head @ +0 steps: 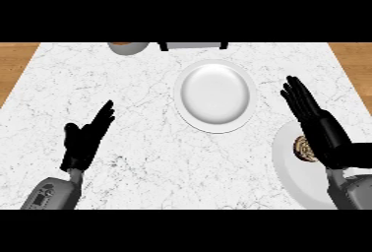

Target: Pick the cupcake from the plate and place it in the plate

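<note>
Marble counter (145, 147); right hand (320, 125) open above cupcake (303, 148)

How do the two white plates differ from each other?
The middle plate is bare; the right plate carries the cupcake. The middle plate shows whole; the right plate is partly hidden by the right hand and cut by the view's edge. Both are white and round.

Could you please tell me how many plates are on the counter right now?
2. One plate lies empty at the counter's middle; the second plate sits at the right edge, partly hidden by the right hand, carrying the cupcake.
</note>
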### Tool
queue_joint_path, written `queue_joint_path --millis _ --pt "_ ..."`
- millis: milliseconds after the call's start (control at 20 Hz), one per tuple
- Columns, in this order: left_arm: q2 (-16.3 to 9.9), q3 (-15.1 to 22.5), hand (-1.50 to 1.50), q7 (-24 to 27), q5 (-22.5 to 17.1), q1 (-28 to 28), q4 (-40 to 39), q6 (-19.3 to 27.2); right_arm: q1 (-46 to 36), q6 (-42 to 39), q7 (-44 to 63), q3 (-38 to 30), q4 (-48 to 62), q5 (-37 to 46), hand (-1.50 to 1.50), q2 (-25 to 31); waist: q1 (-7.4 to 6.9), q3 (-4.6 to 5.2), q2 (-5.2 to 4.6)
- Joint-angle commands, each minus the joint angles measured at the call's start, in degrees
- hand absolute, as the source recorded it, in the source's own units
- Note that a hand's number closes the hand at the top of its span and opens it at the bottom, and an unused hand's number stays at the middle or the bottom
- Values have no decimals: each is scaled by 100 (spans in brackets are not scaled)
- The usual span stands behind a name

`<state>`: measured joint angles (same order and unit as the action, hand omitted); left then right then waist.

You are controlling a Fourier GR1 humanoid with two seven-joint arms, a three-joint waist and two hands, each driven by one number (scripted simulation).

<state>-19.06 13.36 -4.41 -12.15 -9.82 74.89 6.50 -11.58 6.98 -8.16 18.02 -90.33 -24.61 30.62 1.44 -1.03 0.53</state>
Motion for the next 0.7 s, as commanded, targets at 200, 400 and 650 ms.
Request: queue_joint_path --millis 200,400,650 --pt "-529 -482 0 367 223 -824 911 21 -885 -802 -212 816 171 458 150 -447 -443 97 -48" --pt "-438 -472 0 379 140 -847 929 9 -893 -81 183 1196 783 3073 150 1427 -367 172 29" --pt "-698 -869 0 364 -85 -708 1142 -152 549 1569 -1113 951 1259 2332 -150 -817 -140 86 -55"
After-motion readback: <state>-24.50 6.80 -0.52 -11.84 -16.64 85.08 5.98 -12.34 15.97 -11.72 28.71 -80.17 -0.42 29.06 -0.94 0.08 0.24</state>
